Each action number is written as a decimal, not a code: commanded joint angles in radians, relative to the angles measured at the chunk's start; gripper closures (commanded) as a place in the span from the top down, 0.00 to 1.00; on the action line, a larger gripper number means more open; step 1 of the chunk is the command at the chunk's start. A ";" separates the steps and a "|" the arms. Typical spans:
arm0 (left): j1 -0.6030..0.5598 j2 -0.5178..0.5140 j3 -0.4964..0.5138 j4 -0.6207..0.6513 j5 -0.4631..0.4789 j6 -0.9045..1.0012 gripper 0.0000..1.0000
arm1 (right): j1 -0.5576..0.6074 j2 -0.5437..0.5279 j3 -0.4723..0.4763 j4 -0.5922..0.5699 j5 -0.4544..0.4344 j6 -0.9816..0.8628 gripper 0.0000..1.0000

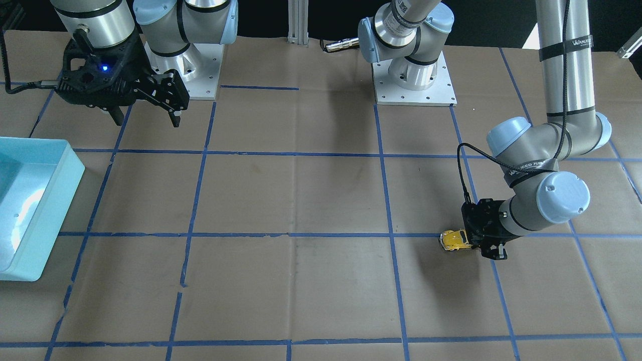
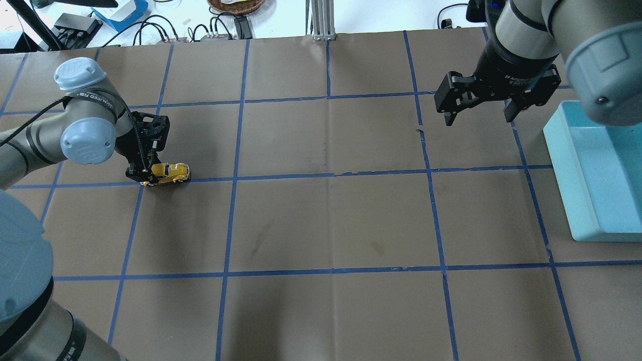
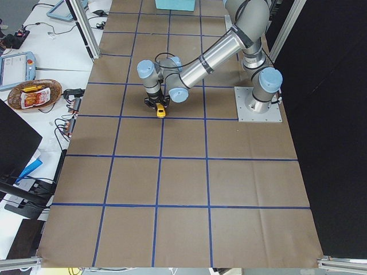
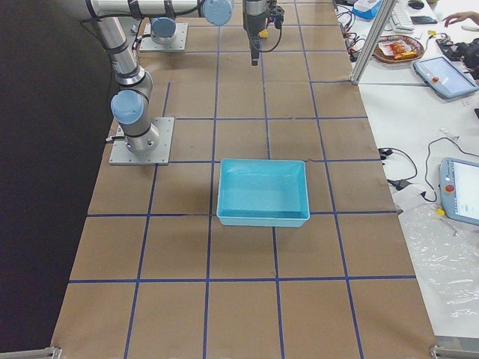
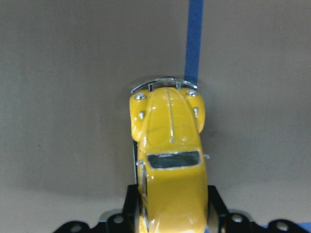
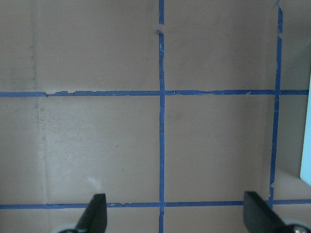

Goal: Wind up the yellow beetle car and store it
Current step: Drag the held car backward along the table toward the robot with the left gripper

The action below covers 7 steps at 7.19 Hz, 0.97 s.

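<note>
The yellow beetle car (image 2: 173, 172) stands on its wheels on the brown table paper, on a blue tape line on my left side. It also shows in the front-facing view (image 1: 454, 240) and in the left wrist view (image 5: 170, 155). My left gripper (image 2: 149, 175) is low at the table and shut on the car's rear end. Its black fingers (image 5: 130, 204) press both flanks, and the car's nose points away from it. My right gripper (image 2: 479, 116) hangs open and empty above the table, far from the car and near the bin. Its fingertips (image 6: 97, 208) stand wide apart.
A light blue open bin (image 2: 562, 170) stands at the table's right end and shows in the front-facing view (image 1: 55, 200) at the left. Blue tape lines form a grid on the paper. The two arm base plates (image 1: 414, 87) sit at the robot's side.
</note>
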 commanded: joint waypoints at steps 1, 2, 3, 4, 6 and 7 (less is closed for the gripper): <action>0.008 -0.002 0.004 0.000 0.000 0.007 0.00 | 0.000 0.000 0.000 0.000 0.000 0.000 0.99; 0.015 -0.002 0.001 0.000 0.000 0.013 0.00 | 0.000 0.000 0.000 0.000 0.000 0.000 0.99; 0.025 -0.004 0.000 0.000 0.000 0.025 0.00 | 0.000 0.000 0.000 0.000 0.000 0.002 0.99; 0.034 -0.002 0.000 0.000 0.000 0.033 0.00 | 0.000 0.000 0.001 0.000 0.000 0.000 0.99; 0.050 -0.004 0.000 0.000 0.003 0.053 0.00 | 0.000 0.000 0.000 0.000 0.000 0.000 0.99; 0.065 -0.004 0.001 0.000 0.001 0.068 0.00 | 0.000 0.000 0.000 0.000 0.000 0.000 0.99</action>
